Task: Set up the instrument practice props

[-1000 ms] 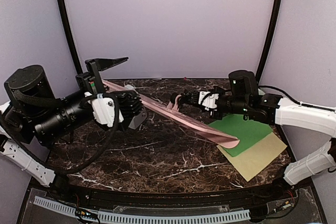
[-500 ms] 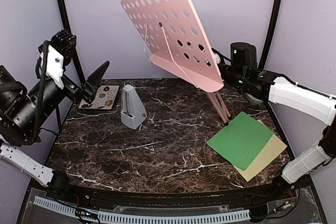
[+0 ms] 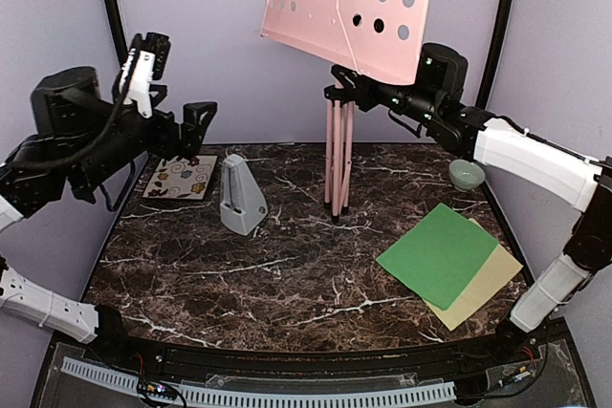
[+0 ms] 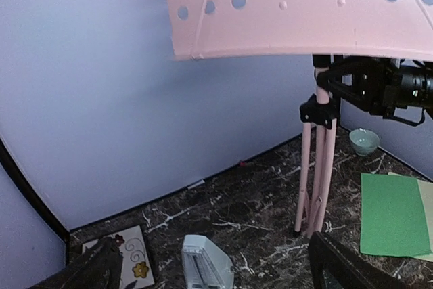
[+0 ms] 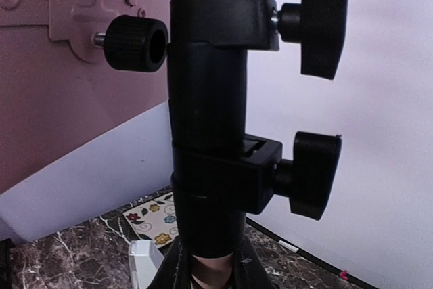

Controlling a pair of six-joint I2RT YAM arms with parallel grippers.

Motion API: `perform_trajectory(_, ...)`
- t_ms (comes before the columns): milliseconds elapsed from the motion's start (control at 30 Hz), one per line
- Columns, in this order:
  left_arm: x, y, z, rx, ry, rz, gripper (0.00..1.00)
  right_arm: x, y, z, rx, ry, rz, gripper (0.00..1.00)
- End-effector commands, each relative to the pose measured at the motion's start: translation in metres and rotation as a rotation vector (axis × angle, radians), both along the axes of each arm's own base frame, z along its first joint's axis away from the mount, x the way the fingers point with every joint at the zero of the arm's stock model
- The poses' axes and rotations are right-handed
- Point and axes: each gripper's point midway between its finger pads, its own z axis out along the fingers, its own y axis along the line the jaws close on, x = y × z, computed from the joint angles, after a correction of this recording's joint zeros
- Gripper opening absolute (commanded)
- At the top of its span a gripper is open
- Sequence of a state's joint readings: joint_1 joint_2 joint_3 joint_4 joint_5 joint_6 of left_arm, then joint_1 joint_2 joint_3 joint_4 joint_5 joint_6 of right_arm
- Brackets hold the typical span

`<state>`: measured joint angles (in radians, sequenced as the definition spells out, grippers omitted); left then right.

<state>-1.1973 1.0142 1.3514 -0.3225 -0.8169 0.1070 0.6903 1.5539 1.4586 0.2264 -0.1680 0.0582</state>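
The pink music stand stands upright at the back middle, its hole-dotted desk [image 3: 354, 7] high up and its legs [image 3: 337, 160] folded together, tips down at the table. My right gripper [image 3: 365, 91] is shut on the stand's pink stem [image 5: 206, 167] just under the desk, fingers [image 5: 172, 269] on either side of it. My left gripper [image 3: 196, 117] is open and empty, raised at the left; its fingers [image 4: 345, 269] frame the grey-white metronome [image 3: 241, 198] far below. The green page [image 3: 440, 253] lies on the pale-yellow page [image 3: 483, 289] at the right.
A flower-patterned card [image 3: 180, 177] lies flat at the back left, behind the metronome. A small pale-green bowl [image 3: 466, 175] sits at the back right under my right arm. The curved wall closes the back of the marble table [image 3: 287, 274].
The stand has gone from lying slanted between both grippers to upright, carried by my right gripper. My left gripper swung left and now points right.
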Motion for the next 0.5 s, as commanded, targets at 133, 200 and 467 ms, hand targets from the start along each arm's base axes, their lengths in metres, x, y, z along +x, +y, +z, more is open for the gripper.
perform_trajectory(133, 0.018, -0.095, -0.109, -0.051, 0.432, -0.383, 0.98, -0.078, -0.041, 0.169, 0.455, -0.371, 0.176, 0.00)
perform_trajectory(200, 0.026, -0.102, -0.113, -0.089, 0.422, -0.402, 0.96, -0.082, -0.041, 0.169, 0.468, -0.352, 0.197, 0.00)
perform_trajectory(467, 0.060, -0.124, -0.116, -0.124, 0.294, -0.391, 0.77, -0.083, -0.044, 0.161, 0.494, -0.258, 0.217, 0.00)
